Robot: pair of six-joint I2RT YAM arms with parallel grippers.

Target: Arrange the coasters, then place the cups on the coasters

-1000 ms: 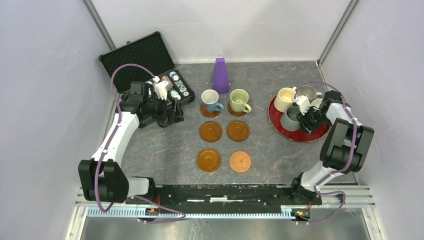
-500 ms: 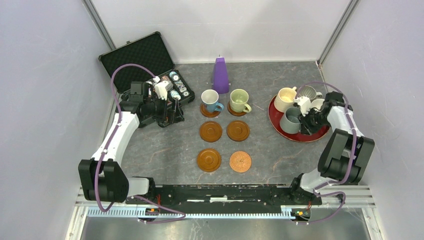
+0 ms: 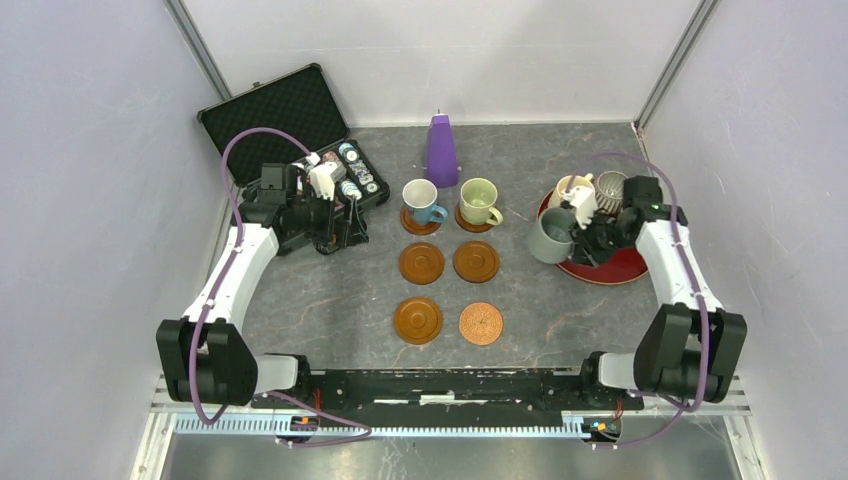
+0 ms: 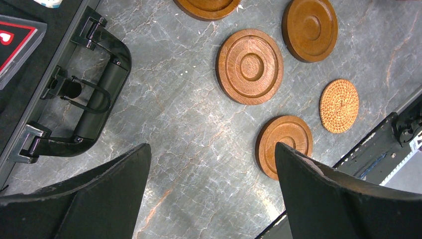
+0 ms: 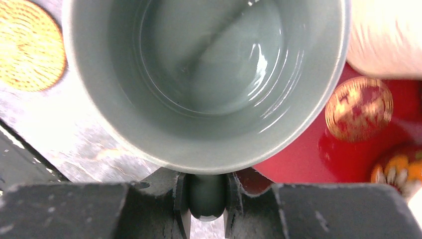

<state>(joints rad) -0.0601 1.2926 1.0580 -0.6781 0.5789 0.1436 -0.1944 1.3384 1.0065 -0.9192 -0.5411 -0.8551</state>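
Observation:
Six brown coasters lie in a two-by-three grid. The blue cup [image 3: 420, 198] and the pale green cup [image 3: 478, 199] stand on the far pair. The middle coasters [image 3: 421, 263] [image 3: 476, 261], the near left coaster [image 3: 418, 320] and the woven coaster [image 3: 481, 323] are bare. My right gripper [image 3: 582, 236] [image 5: 206, 199] is shut on the handle of the grey-teal cup [image 3: 551, 236] [image 5: 204, 74], held upright over the red tray's left edge. The cream cup [image 3: 573, 190] and the grey ribbed cup [image 3: 610, 186] stay on the tray. My left gripper [image 3: 345, 232] [image 4: 211, 149] hangs open over bare table beside the case.
The red tray [image 3: 610, 268] [image 5: 308, 154] sits at the right. A purple cone [image 3: 441, 148] stands behind the cups. An open black case [image 3: 300, 130] with poker chips lies at the far left, its handle [image 4: 94, 104] close to my left fingers.
My right gripper has carried the grey-teal cup leftward from the middle of the tray to its left edge. The left arm has not moved.

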